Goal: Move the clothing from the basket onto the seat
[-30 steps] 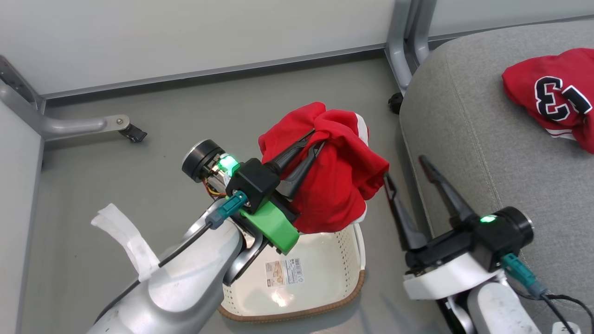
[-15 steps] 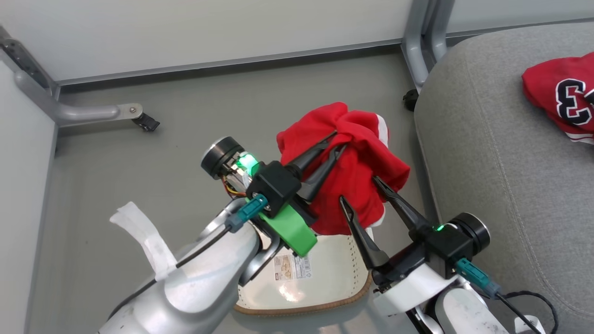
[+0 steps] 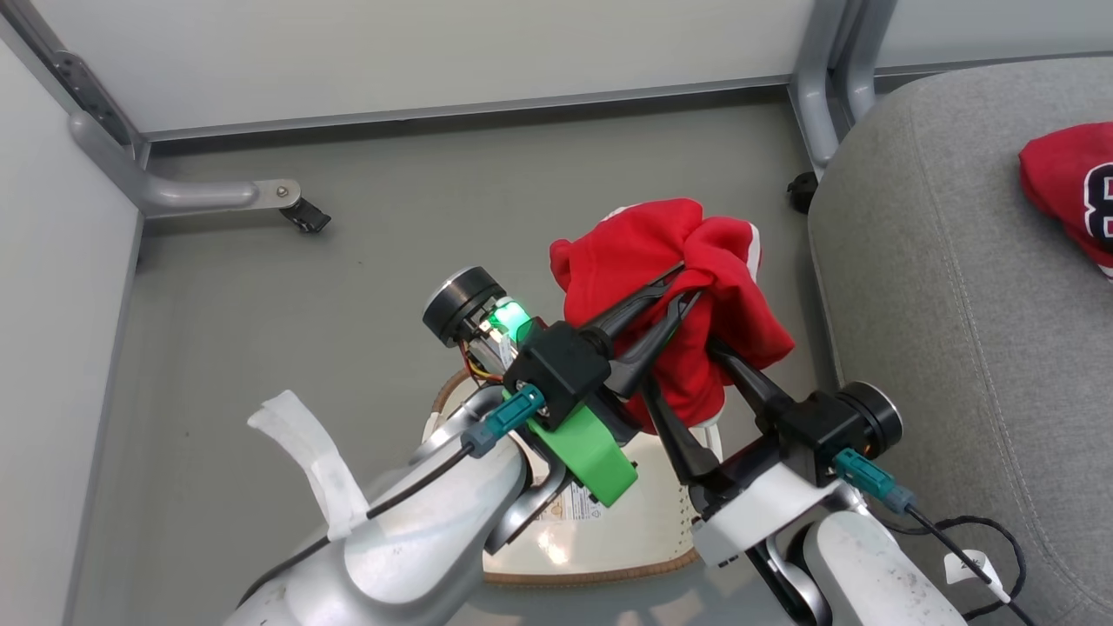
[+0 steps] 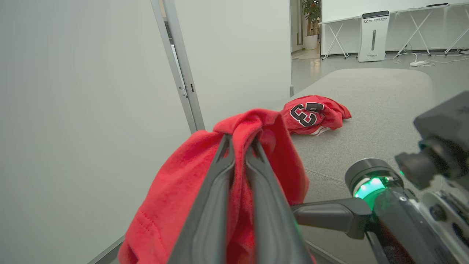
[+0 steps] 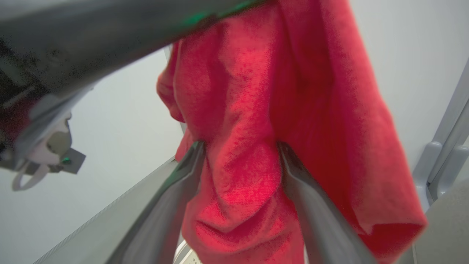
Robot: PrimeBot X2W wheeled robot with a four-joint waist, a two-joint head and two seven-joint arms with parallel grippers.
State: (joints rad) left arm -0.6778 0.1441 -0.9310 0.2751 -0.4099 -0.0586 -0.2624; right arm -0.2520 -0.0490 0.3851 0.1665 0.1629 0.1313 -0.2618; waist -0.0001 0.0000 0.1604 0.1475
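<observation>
Grey floor (image 3: pixel 348 287), bunched red clothing (image 3: pixel 635 252), white-trimmed, pinched in left pincer (image 3: pixel 689 283)

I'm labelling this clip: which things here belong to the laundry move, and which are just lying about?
Job: red garment in left pincer, numbered red jersey, laundry basket, grey sofa seat.
Lying about: partition foot, white tower appliance, potted plant.

Red white-trimmed garment (image 3: pixel 661 269): bunched, hanging above the cream, brown-rimmed basket (image 3: pixel 648 530). Red numbered jersey (image 3: pixel 1065 187): crumpled on the grey seat (image 3: pixel 939 304).

Bright even light; clothing (image 5: pixel 256 146) blurred, R wrist view.
</observation>
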